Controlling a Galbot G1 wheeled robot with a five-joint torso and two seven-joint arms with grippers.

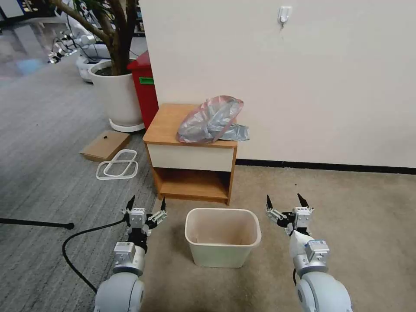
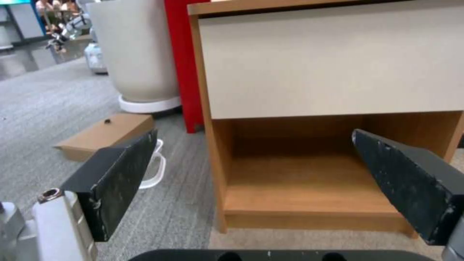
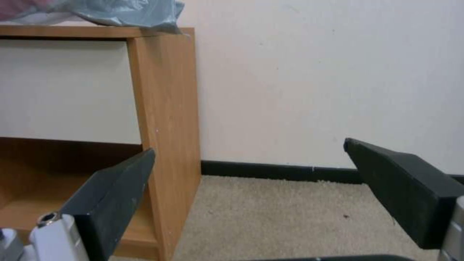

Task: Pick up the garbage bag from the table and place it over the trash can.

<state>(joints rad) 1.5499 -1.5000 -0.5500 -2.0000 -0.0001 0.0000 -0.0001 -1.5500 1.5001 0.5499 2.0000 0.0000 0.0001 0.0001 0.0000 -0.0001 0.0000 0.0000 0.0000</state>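
- Here, the garbage bag (image 1: pixel 212 120) lies crumpled on the top of the table (image 1: pixel 167 123), on its right half, reaching the front edge, with its pinkish rim uppermost and a grey fold hanging over the right edge.
- The trash can (image 1: pixel 222 236) stands upright on the beige carpet just in front of the table, its mouth open.
- The left gripper (image 1: pixel 146 203) hovers low to the left of the trash can, jaws spread apart and grasping nothing; its wrist view looks between the two dark fingers (image 2: pixel 118 181) into the table's lower shelf.
- The right gripper (image 1: pixel 285 200) hovers at a matching height to the right of the trash can (also released, nothing between its jaws), facing the table's right side panel and the wall's black baseboard (image 3: pixel 280 171).
- Beside the table stand a red bin (image 1: pixel 146 84) and a white plant pot (image 1: pixel 117 95); a flat cardboard box (image 1: pixel 105 145) and white frames (image 1: pixel 119 164) lie on the grey carpet.
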